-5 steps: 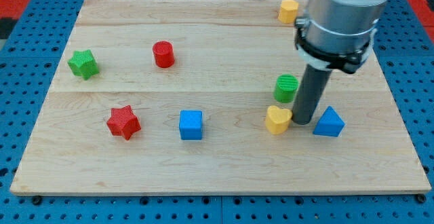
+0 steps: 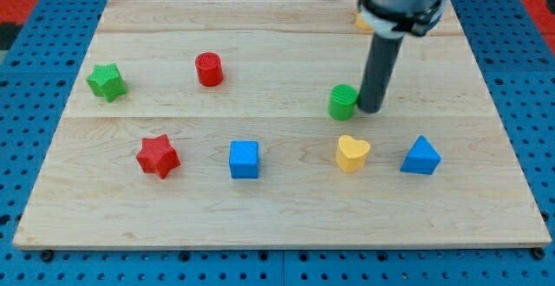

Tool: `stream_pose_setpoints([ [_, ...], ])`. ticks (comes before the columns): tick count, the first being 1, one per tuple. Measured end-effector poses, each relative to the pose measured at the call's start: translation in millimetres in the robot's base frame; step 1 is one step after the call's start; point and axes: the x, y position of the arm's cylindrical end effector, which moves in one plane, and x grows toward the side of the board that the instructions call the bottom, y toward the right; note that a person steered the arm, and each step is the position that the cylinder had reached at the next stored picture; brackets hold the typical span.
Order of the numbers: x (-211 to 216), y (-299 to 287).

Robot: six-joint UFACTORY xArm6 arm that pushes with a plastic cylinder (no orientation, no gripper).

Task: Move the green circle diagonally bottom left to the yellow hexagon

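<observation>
The pale wooden surface point(image 2: 277, 217) lies on a blue pegboard point(image 2: 35, 260). There is no claw; my tip point(image 2: 370, 110) touches the green circle point(image 2: 342, 102) at its 3 o'clock side. The yellow hexagon point(image 2: 362, 22), mostly hidden, sits at the circle's 1 o'clock near the top edge. Open wood spreads toward 9 o'clock. No writing shows.

One raised, oblique, fairly near view over the whole wooden board point(image 2: 277, 208), no second view.
</observation>
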Motion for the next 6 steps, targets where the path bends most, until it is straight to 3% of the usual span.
stream_pose_setpoints([
  [2, -21.6, -43.7],
  [4, 2.7, -77.6],
  [6, -71.6, -72.9],
])
